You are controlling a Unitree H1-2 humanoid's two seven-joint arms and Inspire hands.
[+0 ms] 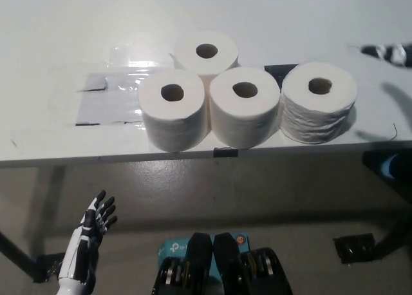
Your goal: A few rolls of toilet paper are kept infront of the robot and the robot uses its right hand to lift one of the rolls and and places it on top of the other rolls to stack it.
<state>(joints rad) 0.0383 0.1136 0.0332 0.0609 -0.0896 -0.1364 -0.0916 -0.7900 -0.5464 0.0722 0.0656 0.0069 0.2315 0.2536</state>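
white toilet paper rolls point(244, 105) on a pale grey-white table point(58, 37).

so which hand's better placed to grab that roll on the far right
The right hand. It shows at the picture's right edge, above the table, beside the rightmost toilet paper roll. The left hand hangs open below the table edge, far over on the other side.
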